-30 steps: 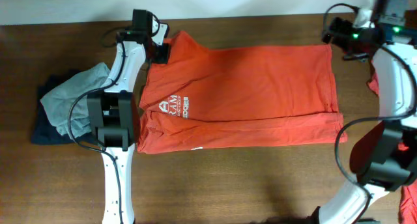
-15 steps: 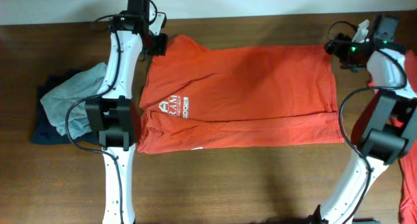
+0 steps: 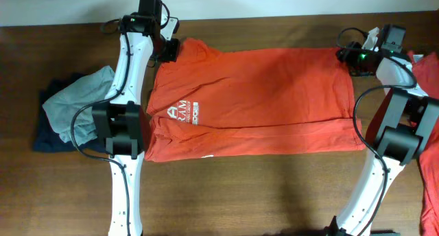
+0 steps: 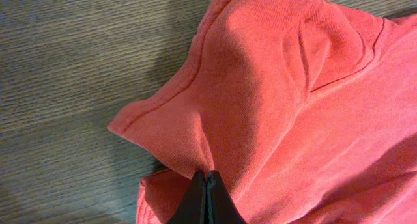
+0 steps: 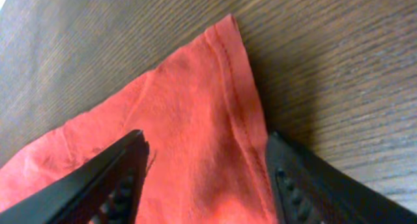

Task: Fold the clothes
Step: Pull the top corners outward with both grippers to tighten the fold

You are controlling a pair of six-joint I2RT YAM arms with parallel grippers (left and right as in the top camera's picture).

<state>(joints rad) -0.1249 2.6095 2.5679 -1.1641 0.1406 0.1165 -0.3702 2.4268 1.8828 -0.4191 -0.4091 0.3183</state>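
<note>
Red T-shirt point(image 3: 254, 99) lies spread on the bench point(image 3: 240, 195), left end effector point(image 4: 206, 185) clenched on fabric at its far sleeve-side corner, right end effector point(image 5: 205, 146) released, straddling the far hem corner; a shallow bite there could slip and skew the fold.

Left arm point(image 3: 130, 64) and right arm point(image 3: 376, 188) share white rounded links and boxy black joint housings point(image 3: 118, 130); thin black cables point(image 3: 74, 126) loop alongside; a green light point(image 3: 358, 55) glows near the right wrist; left fingers point(image 4: 195, 201) are smooth black wedges; right fingers point(image 5: 107, 185) are black and ribbed.
</note>
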